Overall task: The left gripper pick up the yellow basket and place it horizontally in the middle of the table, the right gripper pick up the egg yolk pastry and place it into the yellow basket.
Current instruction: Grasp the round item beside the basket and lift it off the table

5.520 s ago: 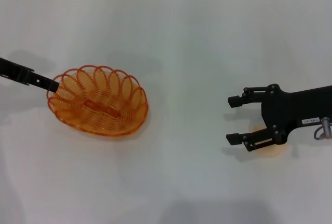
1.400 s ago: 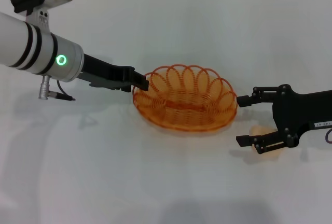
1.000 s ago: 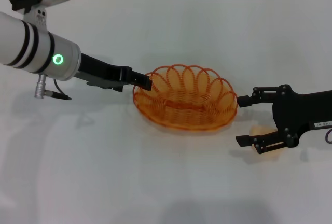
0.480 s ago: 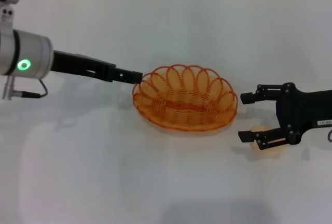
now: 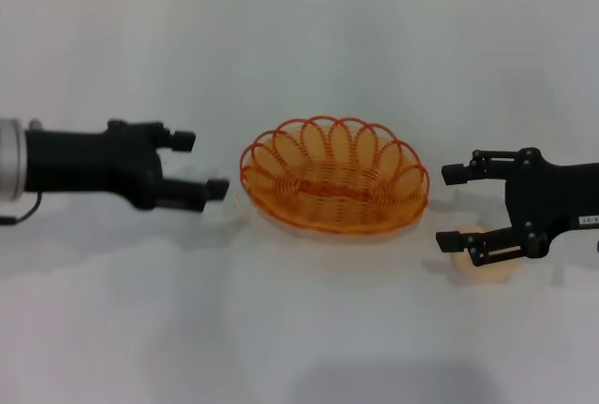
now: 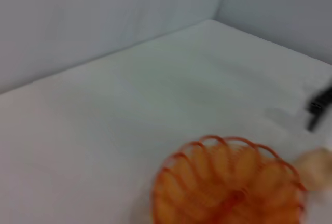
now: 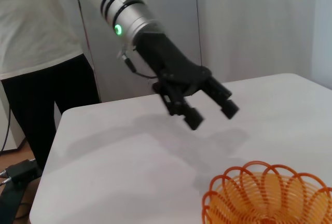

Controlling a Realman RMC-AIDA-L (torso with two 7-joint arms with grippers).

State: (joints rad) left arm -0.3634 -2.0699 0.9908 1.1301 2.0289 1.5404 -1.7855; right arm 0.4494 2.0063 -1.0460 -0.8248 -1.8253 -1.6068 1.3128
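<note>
1. White table (image 5: 309, 329) filled the head view, with a pale wall strip along its far edge at 12 o'clock.
2. Near the middle of the table sat the basket (image 5: 334, 188), upright on its base, its long axis running from 9 to 3 o'clock, with nothing inside it.
3. At 9 o'clock from the basket was the left gripper (image 5: 199, 165), its jaws released and holding nothing, the fingertips pointing toward the basket rim and just clear of it.
4. At 3 o'clock from the basket was the right gripper (image 5: 450, 208), jaws spread wide, fingertips pointing toward the basket.
5. The pastry (image 5: 484, 265) lay on the table at about 4 o'clock from the basket, outside it, under the near finger of the right gripper and partly hidden by it; whether that finger touched it could not be told.
6. From the left wrist view, the basket (image 6: 228, 182) sat on the table with the pastry (image 6: 315, 163) just beyond its rim and part of the right gripper (image 6: 320, 109) past that.
7. From the right wrist view, the left gripper (image 7: 210, 111) hung above the table with jaws apart, its arm's green ring light (image 7: 118, 29) lit, the basket (image 7: 270, 195) rim nearer the camera and a person (image 7: 39, 42) in a white top standing beyond the table's edge.
</note>
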